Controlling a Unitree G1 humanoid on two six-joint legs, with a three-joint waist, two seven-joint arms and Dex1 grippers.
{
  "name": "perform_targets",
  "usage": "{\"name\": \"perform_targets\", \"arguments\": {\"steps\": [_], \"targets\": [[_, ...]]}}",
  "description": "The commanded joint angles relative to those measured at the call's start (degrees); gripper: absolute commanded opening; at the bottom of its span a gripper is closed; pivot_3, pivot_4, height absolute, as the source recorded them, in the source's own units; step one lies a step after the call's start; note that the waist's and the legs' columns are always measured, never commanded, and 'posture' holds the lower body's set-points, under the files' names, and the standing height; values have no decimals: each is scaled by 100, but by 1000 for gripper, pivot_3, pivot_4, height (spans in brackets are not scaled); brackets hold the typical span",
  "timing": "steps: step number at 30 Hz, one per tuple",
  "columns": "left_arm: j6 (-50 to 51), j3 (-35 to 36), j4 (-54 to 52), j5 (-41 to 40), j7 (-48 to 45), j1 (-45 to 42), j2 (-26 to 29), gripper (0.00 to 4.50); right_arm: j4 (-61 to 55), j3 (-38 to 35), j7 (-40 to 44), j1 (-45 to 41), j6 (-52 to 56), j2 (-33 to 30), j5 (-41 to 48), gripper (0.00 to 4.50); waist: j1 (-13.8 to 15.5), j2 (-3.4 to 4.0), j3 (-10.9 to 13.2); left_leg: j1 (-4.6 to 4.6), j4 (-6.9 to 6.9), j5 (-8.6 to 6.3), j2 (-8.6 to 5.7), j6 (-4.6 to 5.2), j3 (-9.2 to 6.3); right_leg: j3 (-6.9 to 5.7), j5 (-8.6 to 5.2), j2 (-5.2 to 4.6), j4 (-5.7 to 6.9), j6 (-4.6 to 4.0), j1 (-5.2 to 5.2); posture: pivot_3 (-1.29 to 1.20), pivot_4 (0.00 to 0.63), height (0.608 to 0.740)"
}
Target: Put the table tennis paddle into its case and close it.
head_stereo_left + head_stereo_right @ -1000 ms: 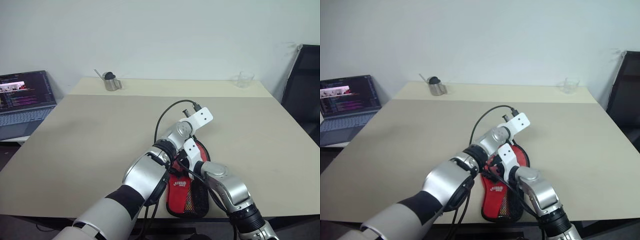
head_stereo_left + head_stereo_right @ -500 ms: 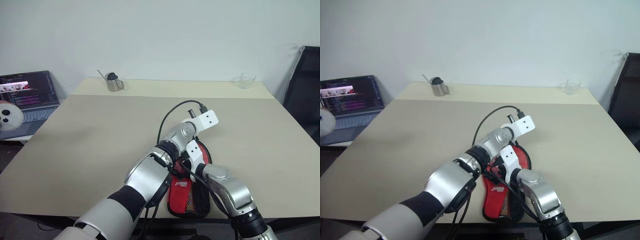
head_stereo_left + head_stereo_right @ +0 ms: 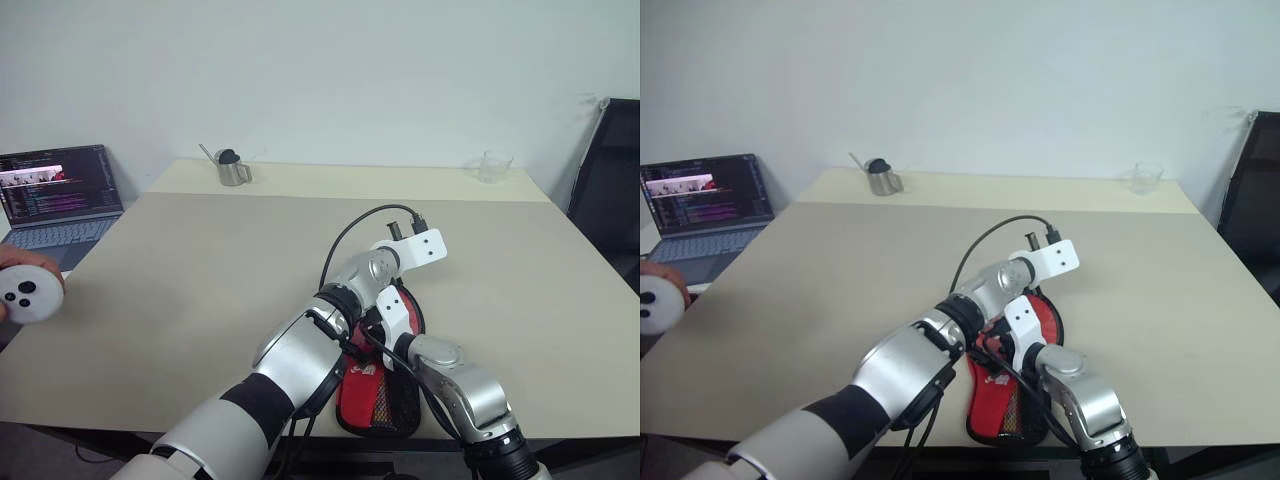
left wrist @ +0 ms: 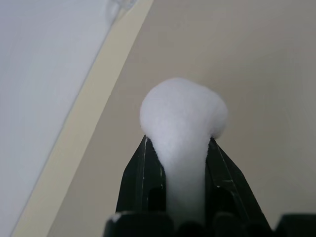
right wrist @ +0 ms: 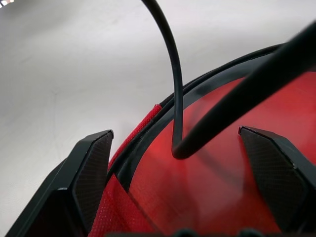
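Note:
The case [image 3: 375, 392], red-fronted with a white logo, a black mesh panel and a black rim, lies near the table's front edge under both my arms. In the left wrist view my left gripper [image 4: 178, 140] is shut on a soft white lump [image 4: 182, 111], held above the table past the case's far end. My right gripper [image 5: 175, 132] stands open, one finger on each side of the case's black rim and red face [image 5: 222, 168], with black cables crossing in front. I cannot make out the paddle apart from the case.
On the tan table [image 3: 200, 270] a metal cup [image 3: 232, 168] stands at the back left and a clear glass [image 3: 494, 165] at the back right. A laptop [image 3: 55, 195] sits off to the left. A hand holds a round white object [image 3: 25, 297] at the left edge. A black chair [image 3: 610, 180] stands on the right.
My left wrist has shifted a little to the right and rolled, still gripping the white lump. A hand with a round white object has come in at the left edge. The right gripper stays open.

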Motion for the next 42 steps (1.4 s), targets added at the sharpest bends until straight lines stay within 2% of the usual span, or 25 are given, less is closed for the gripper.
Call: {"name": "perform_targets", "arguments": {"steps": [1, 8, 10, 11, 19, 20, 24, 31, 36, 40, 42], "targets": [[-411, -418, -161, 199, -6, 343, -1473, 412, 354, 279, 9, -59, 375, 186, 124, 4500, 0, 1, -8, 1, 0, 0, 0, 0, 0, 0, 0, 0, -1, -1, 1, 0, 150, 740], [-8, -79, -147, -140, -206, 406, -1443, 412, 446, 262, 25, -122, 330, 220, 116, 4500, -2, 4, -23, 8, -1, 0, 3, 0, -6, -4, -3, 1, -2, -5, 10, 0, 150, 740], [121, 27, -141, -264, -346, 402, -1391, 1127, 477, 260, 42, -142, 306, 225, 111, 4500, -8, 6, -29, 9, -2, -1, 3, 0, -6, -5, -4, 2, -2, -6, 11, 0, 150, 740], [170, 60, -140, -299, -372, 393, -1360, 1342, 499, 260, 54, -158, 291, 228, 108, 4500, -10, 5, -30, 11, -2, 0, 3, 0, -6, -5, -4, 2, -2, -6, 13, 0, 150, 740], [464, 270, -136, -479, -336, 341, -1098, 4291, 797, 259, 146, -377, 111, 276, 81, 4500, -62, 5, -31, 79, -8, -3, 4, -2, -12, -8, -9, -13, -9, -13, 73, 0, 150, 740], [476, 281, -136, -482, -294, 331, -1055, 4470, 851, 257, 167, -416, 70, 270, 77, 4500, -65, 5, -31, 85, -10, -3, 4, -2, -14, -8, -9, -15, -9, -14, 77, 0, 150, 740], [500, 334, -130, -503, -267, 290, -870, 4470, 1017, 250, 269, -524, -106, 206, 46, 4500, -72, 5, -31, 90, -12, -3, 4, -2, -20, -9, -9, -15, -7, -14, 78, 0, 150, 740], [479, 853, -195, -841, -475, -37, -105, 4470, 1273, 250, 493, -678, -431, -18, -58, 4500, -86, 4, -23, 89, -16, -2, 3, -2, -26, -9, -8, -13, -6, -13, 75, 0, 150, 740], [522, 1397, -296, -1356, -1424, -359, 458, 4470, 1356, 73, 651, -867, -656, -309, -59, 4500, -88, -1, 35, 78, -33, -4, 4, -4, -10, -7, -11, -6, -11, -18, 59, 0, 150, 740], [555, 1799, -380, -1752, -2043, -607, 949, 4470, 1199, -74, 867, -981, -656, -630, 42, 4500, -82, 4, 64, -8, -27, -2, 4, -4, -9, -2, -11, 13, -5, -17, -18, 0, 150, 740], [510, 1901, -428, -1877, -2401, -683, 1225, 4470, 994, -121, 1060, -996, -597, -847, 128, 4500, -83, 5, 72, -18, -28, -5, 4, -7, -7, 0, -13, 14, -7, -13, -26, 0, 150, 740]]}}
